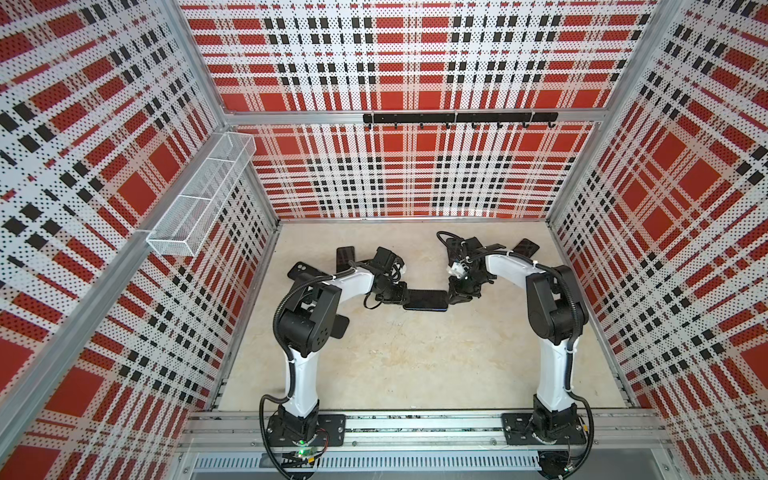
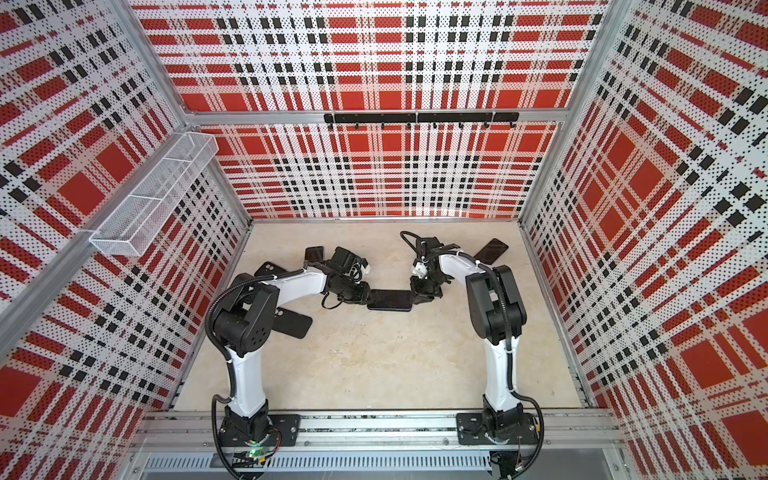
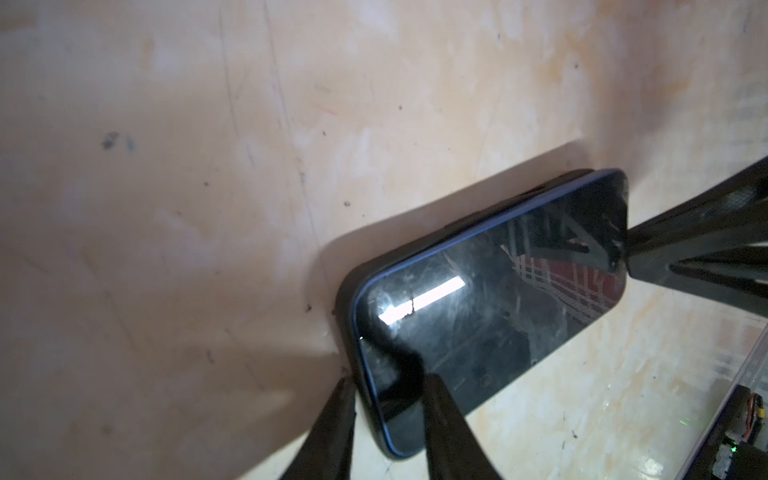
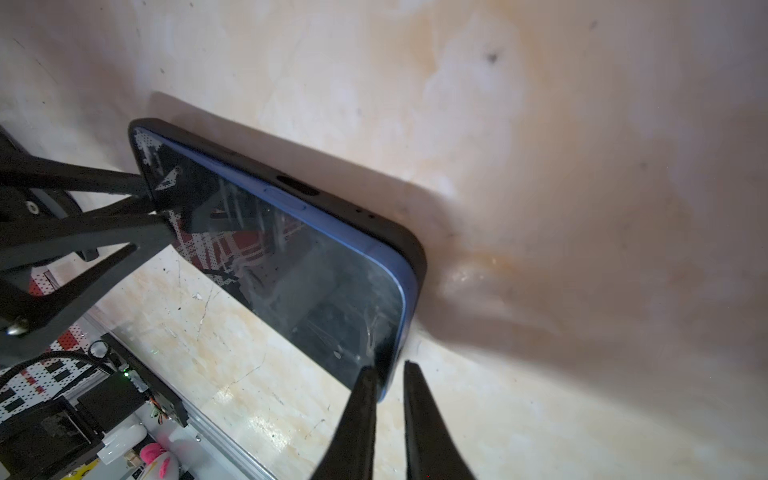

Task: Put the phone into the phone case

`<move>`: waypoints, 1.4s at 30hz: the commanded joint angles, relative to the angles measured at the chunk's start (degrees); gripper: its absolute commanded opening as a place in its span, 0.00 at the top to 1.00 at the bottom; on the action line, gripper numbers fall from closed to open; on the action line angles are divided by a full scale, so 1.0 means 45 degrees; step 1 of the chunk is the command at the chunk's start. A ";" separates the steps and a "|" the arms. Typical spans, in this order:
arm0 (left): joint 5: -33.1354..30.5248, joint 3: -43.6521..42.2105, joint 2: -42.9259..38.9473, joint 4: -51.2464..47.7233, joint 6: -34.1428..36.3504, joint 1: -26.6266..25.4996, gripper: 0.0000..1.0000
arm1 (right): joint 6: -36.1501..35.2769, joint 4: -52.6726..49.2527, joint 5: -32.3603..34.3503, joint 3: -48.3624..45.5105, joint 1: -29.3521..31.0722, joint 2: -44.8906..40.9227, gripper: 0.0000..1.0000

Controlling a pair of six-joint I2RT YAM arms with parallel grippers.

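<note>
The phone [image 1: 426, 300] [image 2: 390, 300], with a blue frame and dark screen, lies screen-up at mid table between my two grippers. It rests in the black phone case [image 3: 345, 299] [image 4: 374, 224]. Its blue side shows above the case wall along one long edge. My left gripper [image 1: 405, 299] [image 3: 386, 399] is part open at the left end, one finger on the screen and one outside the case. My right gripper [image 1: 449, 299] [image 4: 390, 374] pinches the phone's right corner, with a narrow gap between its fingers.
Other dark phones and cases lie around: one phone [image 1: 345, 255] and a case [image 1: 305, 272] behind the left arm, a case [image 2: 295, 324] under its elbow, a phone [image 1: 525, 248] at the back right. A mesh basket [image 1: 199, 195] hangs on the left wall.
</note>
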 commanded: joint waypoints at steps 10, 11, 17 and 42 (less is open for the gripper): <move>0.0113 0.0061 0.0426 -0.0250 -0.0020 -0.0038 0.68 | 0.0123 0.0524 -0.0827 -0.0622 0.0408 0.0302 0.88; 0.0133 0.0061 0.0432 -0.0247 -0.0030 -0.0033 0.68 | 0.0150 0.0558 -0.0837 -0.0704 0.0445 0.0333 0.89; 0.0307 0.0042 0.0529 -0.0172 -0.0112 -0.0007 0.68 | 0.0404 0.0749 -0.0757 -0.1525 0.0904 0.0533 0.90; 0.0582 0.0045 0.0690 -0.0109 -0.0163 -0.0062 0.69 | 0.1704 0.2432 0.1661 -0.3900 0.2360 0.2838 0.93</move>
